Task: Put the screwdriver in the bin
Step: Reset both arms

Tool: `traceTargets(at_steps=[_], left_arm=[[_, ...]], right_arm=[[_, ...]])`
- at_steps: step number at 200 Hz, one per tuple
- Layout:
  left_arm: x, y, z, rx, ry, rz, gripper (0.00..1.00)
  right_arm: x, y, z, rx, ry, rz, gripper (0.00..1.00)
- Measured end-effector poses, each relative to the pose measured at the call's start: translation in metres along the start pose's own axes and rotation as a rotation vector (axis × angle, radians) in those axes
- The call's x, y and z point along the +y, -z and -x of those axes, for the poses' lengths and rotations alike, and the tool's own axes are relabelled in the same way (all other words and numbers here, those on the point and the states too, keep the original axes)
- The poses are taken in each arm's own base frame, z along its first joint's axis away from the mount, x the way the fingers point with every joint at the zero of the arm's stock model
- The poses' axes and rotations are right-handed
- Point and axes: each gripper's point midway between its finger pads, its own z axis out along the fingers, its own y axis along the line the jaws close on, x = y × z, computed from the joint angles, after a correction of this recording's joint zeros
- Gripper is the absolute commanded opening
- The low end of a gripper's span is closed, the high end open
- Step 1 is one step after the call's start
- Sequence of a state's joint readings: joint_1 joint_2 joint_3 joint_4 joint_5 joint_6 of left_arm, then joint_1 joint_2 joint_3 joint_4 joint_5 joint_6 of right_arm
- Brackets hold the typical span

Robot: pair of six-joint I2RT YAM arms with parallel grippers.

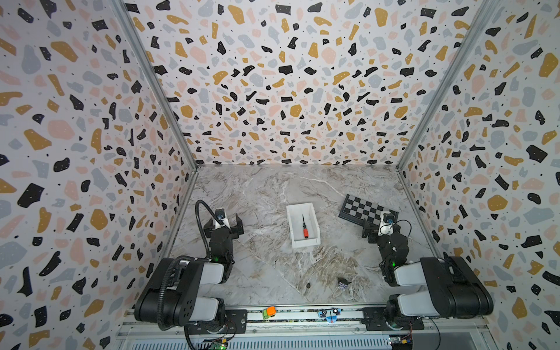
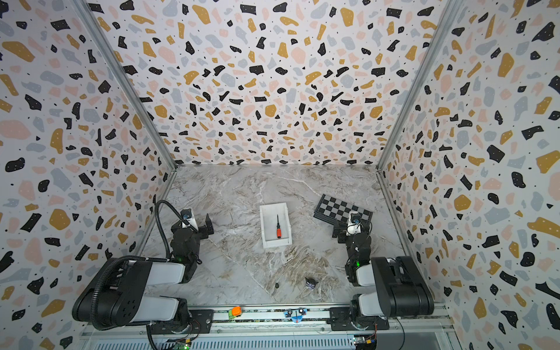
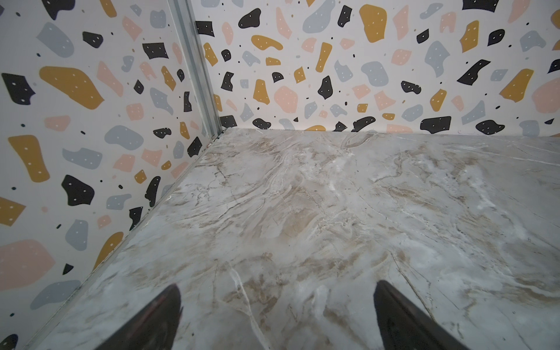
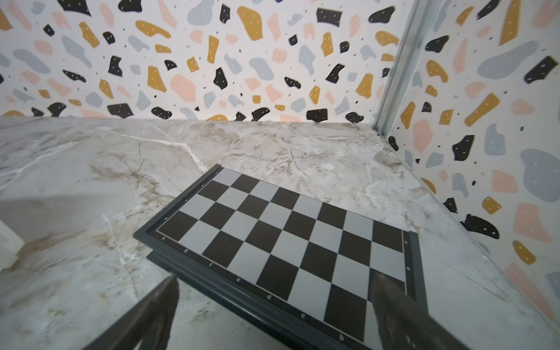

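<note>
Twin high top views over whole marble table (image 1: pixel 257 188); low wrist views toward opposite far corners.

Red-handled screwdriver (image 1: pixel 304 227) inside white bin (image 1: pixel 293 225)

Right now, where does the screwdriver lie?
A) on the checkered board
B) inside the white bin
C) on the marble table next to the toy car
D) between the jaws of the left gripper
B: in a top view the screwdriver lies flat on the floor of the bin, inside its walls, with its red-orange handle toward the bin's near end.
</note>
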State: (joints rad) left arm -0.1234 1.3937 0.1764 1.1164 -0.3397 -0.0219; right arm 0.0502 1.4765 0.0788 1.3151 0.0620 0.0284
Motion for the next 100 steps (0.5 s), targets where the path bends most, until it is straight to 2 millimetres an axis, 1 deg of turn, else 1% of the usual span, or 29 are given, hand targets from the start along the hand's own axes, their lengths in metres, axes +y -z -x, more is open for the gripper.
traceTargets(at_steps=[8,15,20,36,50,100], left_arm=[[0.000,0.000,0.001,-0.003,0.001,0.000,1.00],[0.000,0.000,0.001,-0.005,0.001,0.000,1.00],[0.000,0.000,0.002,-0.006,0.001,0.000,1.00],[0.000,0.000,0.002,-0.007,0.002,0.000,1.00],[0.000,0.000,0.002,-0.007,0.001,0.000,1.00],[0.000,0.000,0.003,-0.012,0.001,0.000,1.00]], right_arm=[[0.000,-0.003,-0.008,0.031,0.001,0.003,0.99],[0.001,-0.007,-0.007,0.041,0.002,0.009,0.99],[0.002,-0.011,-0.003,0.035,0.005,0.012,0.99],[0.006,-0.023,0.019,-0.015,0.012,0.023,0.99],[0.009,-0.027,0.029,-0.041,0.016,0.030,0.99],[0.013,-0.027,0.025,-0.028,0.031,0.031,0.99]])
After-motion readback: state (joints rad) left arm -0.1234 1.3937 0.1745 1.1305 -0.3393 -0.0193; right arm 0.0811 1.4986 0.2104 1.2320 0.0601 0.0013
